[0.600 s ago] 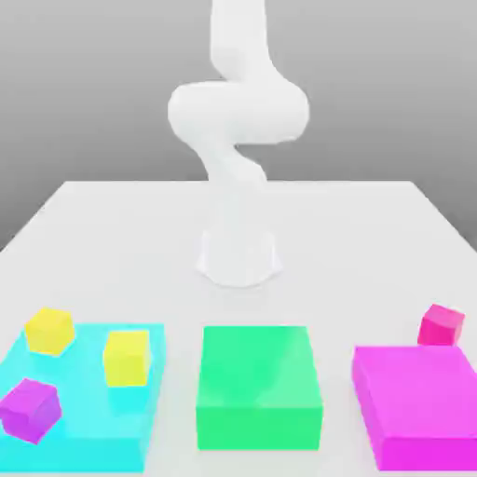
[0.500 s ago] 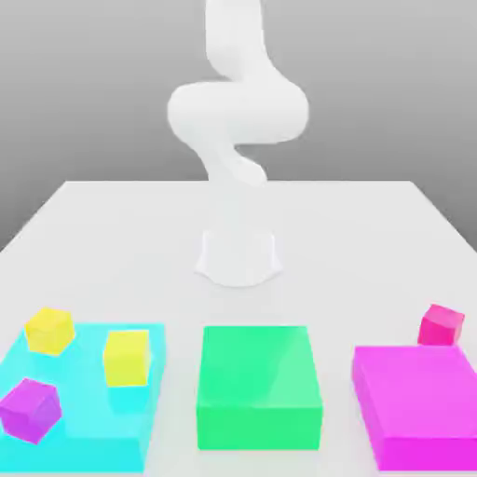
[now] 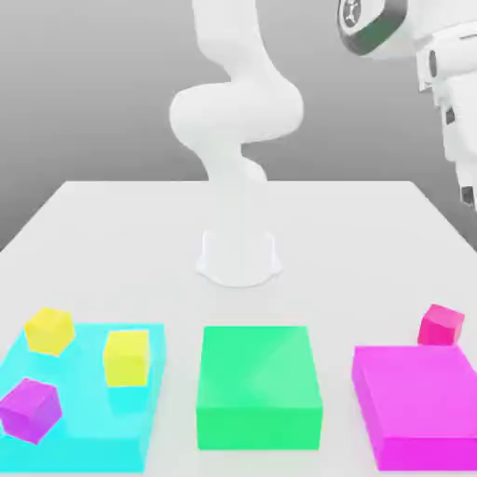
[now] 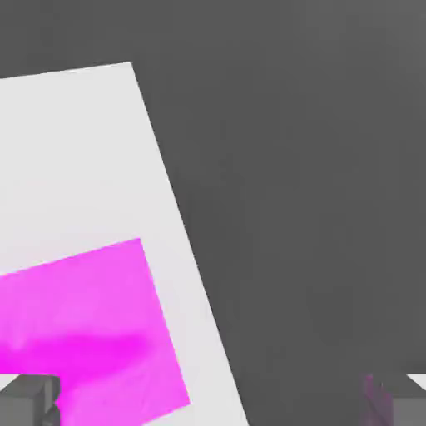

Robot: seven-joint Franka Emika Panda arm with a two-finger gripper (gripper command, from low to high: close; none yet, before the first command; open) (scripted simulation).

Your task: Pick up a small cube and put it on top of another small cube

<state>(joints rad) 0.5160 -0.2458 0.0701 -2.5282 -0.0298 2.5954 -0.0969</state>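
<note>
The small hot-pink cube [image 3: 441,324] rests on the white table [image 3: 140,242], just behind the large flat magenta block [image 3: 424,405] on the exterior view's right. High above it, at the right edge of that view, hangs my gripper [image 3: 466,191]. In the hand view the gripper [image 4: 213,406] is open, with its two fingertips [image 4: 29,401] far apart and nothing between them. Below them lie the magenta block [image 4: 83,333] and the table's edge. Two small yellow cubes [image 3: 49,331] [image 3: 127,357] and a small purple cube [image 3: 30,408] sit on the flat cyan block [image 3: 88,424] on the exterior view's left.
A flat green block [image 3: 258,384] lies between the cyan and magenta blocks at the table's front. The arm's white base [image 3: 238,256] stands at the table's middle, with bare table around it. Past the table's right edge is dark floor [image 4: 316,208].
The arm has swung over and its hand has come into the upper right of the exterior view. None of the cubes or blocks has moved.
</note>
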